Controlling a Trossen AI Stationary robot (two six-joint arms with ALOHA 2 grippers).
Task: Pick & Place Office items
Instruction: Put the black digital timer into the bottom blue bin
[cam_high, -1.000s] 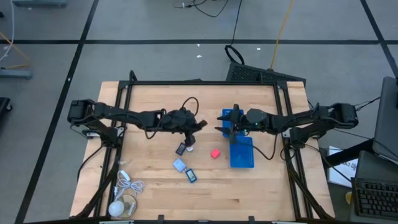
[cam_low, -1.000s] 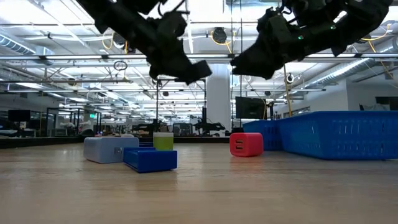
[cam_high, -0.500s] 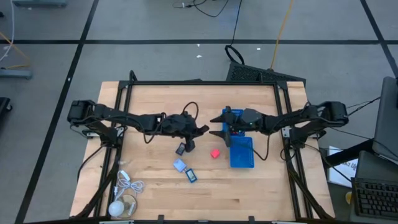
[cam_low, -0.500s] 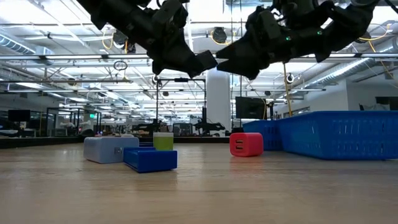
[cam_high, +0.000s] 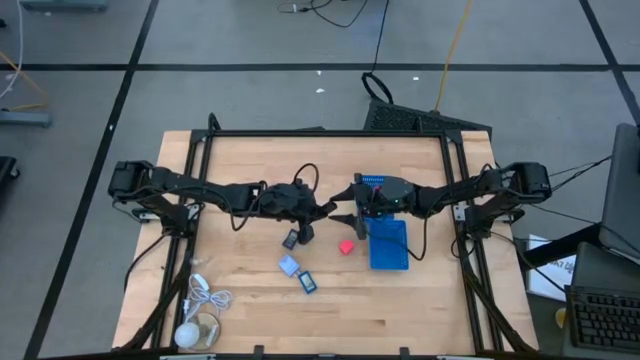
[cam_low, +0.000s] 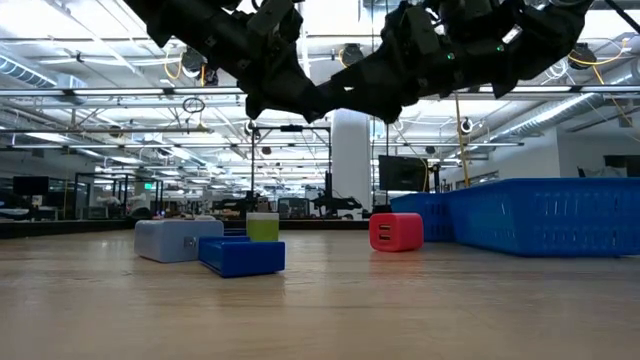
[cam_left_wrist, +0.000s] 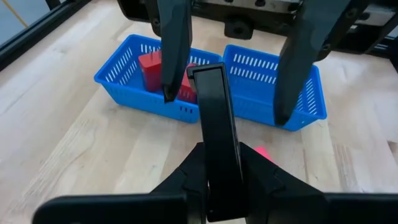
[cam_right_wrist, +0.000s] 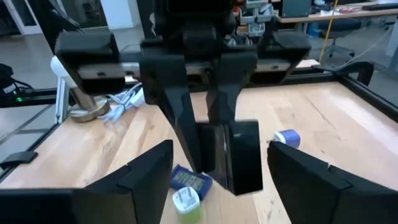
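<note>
While your left gripper (cam_left_wrist: 214, 186) clamps the black block (cam_left_wrist: 217, 124) midair, the right gripper (cam_right_wrist: 214, 180) straddles it, fingers spread.

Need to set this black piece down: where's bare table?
Bare wood: the far half beyond both arms, and the near right corner past the trays. Crowded: centre, from red block to blue pieces, and the cable corner.

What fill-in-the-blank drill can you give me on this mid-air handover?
1. The left gripper is shut on an office item coloured ____.
2. The right gripper stands ____ around that item.
3. The red block lies on the ____, outside the blue trays.
Missing words: black; open; table.
</note>
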